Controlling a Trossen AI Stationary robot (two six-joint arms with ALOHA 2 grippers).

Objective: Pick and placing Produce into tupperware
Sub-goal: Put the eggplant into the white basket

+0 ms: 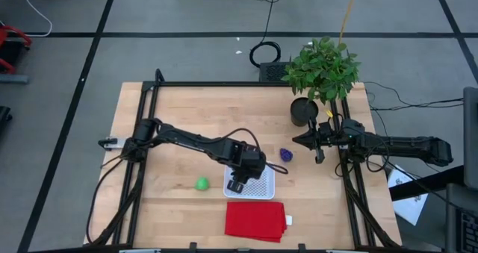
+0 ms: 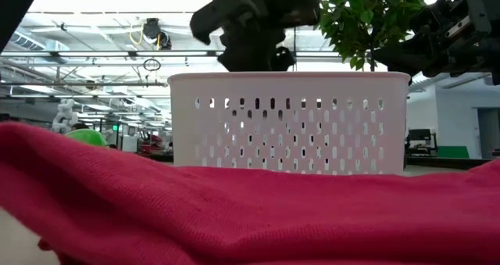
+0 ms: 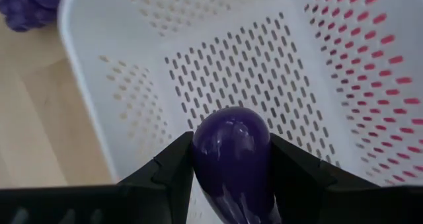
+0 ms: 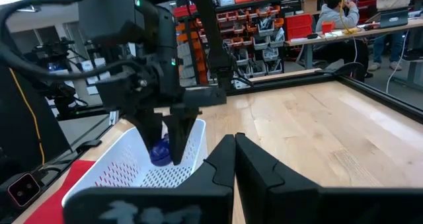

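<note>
Purple eggplant [image 3: 231,151] upright between left gripper [image 1: 237,183] jaws, rounded end toward tupperware [image 3: 370,112].

Even overhead light, table [image 1: 187,111] bright, shadows soft and short. Low view backlit by ceiling lights, red cloth [image 2: 234,210] close up and blurred. Left wrist view: purple piece [image 3: 232,151] sharp with glare spots, container [image 3: 264,59] edges soft. Right wrist background slightly blurred.
</note>
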